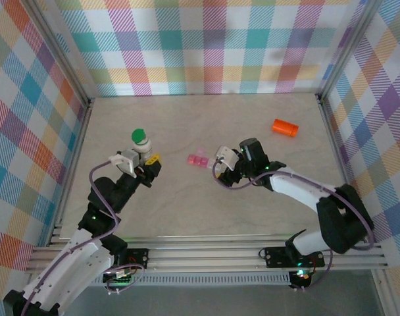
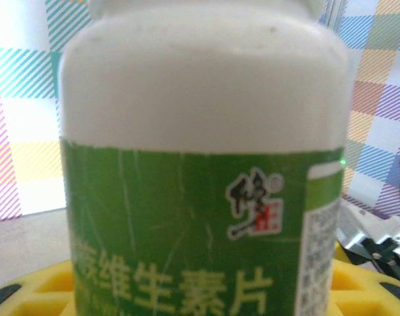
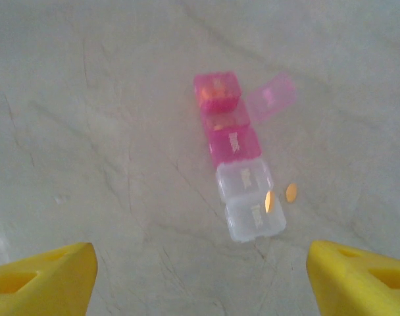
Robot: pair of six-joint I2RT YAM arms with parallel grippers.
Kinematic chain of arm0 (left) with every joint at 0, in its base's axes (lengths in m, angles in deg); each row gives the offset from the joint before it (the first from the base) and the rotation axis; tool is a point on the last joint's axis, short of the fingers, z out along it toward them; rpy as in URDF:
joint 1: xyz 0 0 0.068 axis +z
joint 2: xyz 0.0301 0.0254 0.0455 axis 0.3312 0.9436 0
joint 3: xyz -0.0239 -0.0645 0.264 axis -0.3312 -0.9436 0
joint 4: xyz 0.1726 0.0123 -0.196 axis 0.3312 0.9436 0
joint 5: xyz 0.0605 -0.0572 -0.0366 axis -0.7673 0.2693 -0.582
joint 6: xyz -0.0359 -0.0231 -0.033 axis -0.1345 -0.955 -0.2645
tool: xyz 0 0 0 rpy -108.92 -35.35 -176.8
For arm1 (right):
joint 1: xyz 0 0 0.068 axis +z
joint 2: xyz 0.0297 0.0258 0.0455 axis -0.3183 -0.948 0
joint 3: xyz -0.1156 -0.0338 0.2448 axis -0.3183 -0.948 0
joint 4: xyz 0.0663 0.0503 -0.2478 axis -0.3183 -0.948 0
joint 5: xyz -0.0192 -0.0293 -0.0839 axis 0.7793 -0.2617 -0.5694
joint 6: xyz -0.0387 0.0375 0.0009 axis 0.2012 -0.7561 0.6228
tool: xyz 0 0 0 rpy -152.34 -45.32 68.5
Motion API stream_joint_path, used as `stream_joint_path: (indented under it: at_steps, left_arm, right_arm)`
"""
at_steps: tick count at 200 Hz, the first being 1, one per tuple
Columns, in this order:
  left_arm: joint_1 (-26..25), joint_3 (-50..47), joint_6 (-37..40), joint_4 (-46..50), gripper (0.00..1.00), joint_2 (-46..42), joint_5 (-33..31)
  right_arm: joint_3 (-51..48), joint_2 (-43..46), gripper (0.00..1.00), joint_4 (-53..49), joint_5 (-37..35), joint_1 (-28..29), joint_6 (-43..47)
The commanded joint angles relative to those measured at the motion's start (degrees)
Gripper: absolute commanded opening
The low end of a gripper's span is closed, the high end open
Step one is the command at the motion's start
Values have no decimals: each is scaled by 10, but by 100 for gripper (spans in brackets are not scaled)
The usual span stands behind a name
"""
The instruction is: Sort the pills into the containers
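Observation:
A white bottle (image 1: 143, 147) with a green cap is held up in the air left of centre, and my left gripper (image 1: 148, 159) is shut on its body. In the left wrist view the bottle's green label (image 2: 187, 237) sits close up between yellow fingers (image 2: 35, 289). A slim strip of pink and clear compartments (image 3: 236, 158) lies mid-table, also in the top view (image 1: 199, 160), with one pink lid flipped open. Orange pills show inside its far pink cell (image 3: 214, 97). Two loose orange pills (image 3: 291, 192) lie at its clear end. My right gripper (image 3: 200, 283) hovers open just short of that end. The orange vial (image 1: 285, 127) lies on its side at the far right.
Checkered walls (image 1: 206, 46) close off the back and both sides of the table. An aluminium rail (image 1: 213, 253) runs along the near edge by the arm bases. Bare tabletop (image 1: 206, 118) stretches between the bottle, the strip and the vial.

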Motion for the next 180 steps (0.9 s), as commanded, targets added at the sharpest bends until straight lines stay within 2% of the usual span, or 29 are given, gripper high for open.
stream_joint_path:
  at_steps: [1,70,133,180]
  left_arm:
    - [3,-25,-18,-16,0,-25,-5]
    - [3,-72,-22,-25,0,-40,3]
    - [4,-71,-23,-24,0,-41,11]
    - [3,-71,-24,-29,0,-34,16]
  right_arm:
    - [27,-44,83,-5,62,-32,132]
    - [109,-171,83,-31,141,-75,231]
    - [199,-256,79,-109,167,-82,253]
    - [210,-276,75,-121,158,-83,260]
